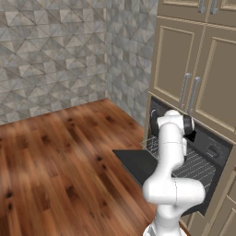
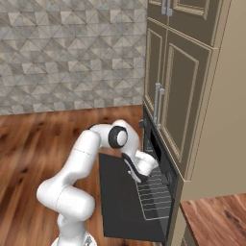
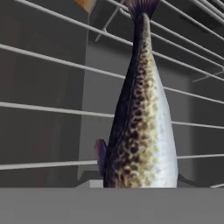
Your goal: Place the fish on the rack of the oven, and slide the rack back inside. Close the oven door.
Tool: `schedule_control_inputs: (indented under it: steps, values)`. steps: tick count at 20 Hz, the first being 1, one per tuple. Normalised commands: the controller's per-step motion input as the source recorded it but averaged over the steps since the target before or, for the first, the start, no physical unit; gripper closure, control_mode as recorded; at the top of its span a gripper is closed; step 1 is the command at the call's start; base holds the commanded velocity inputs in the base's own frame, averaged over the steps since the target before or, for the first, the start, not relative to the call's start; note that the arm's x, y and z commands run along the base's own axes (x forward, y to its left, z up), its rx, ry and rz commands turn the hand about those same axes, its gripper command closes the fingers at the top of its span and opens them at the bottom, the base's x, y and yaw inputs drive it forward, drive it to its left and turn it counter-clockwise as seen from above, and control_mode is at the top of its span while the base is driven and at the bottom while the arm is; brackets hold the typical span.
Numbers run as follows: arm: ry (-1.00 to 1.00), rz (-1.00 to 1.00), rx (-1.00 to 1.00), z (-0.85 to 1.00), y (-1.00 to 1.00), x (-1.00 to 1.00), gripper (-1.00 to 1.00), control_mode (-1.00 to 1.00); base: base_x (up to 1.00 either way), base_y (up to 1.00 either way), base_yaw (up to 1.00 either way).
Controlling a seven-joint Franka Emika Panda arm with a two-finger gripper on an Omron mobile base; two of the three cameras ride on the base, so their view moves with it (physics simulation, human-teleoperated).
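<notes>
Gripper [image 2: 142, 174] closing on spotted fish [image 3: 142, 118], holding it just above pulled-out rack [image 2: 154, 197]; door [image 2: 120, 197] lying open.

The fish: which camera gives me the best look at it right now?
The hand view: the fish hangs close up, spotted back, pale belly and tail showing against the rack bars. In both base views I cannot make the fish out; they show the arm reaching over the rack and the open oven door.
</notes>
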Motion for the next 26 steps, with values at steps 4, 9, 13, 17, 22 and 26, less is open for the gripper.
schedule_control_inputs:
  steps: [4,9,13,17,22,26]
  values:
    - [-0.14,0.00,0.00,-0.42,0.23,-0.25,-1.00,-1.00,0.00,0.00,0.00]
    - [-0.12,0.00,0.00,-0.13,0.31,-0.36,-1.00,-1.00,0.00,0.00,0.00]
    - [-0.13,-0.01,0.00,-0.01,0.53,-0.38,-1.00,-1.00,0.00,0.00,0.00]
    - [-0.19,-0.04,0.00,0.02,0.57,-0.48,-1.00,-1.00,0.00,0.00,0.00]
    - [-0.22,-0.03,-0.01,0.15,0.68,-0.77,-1.00,-1.00,0.00,0.00,0.00]
    - [-0.09,-0.01,-0.03,0.03,0.89,-0.79,-1.00,-1.00,0.00,0.00,0.00]
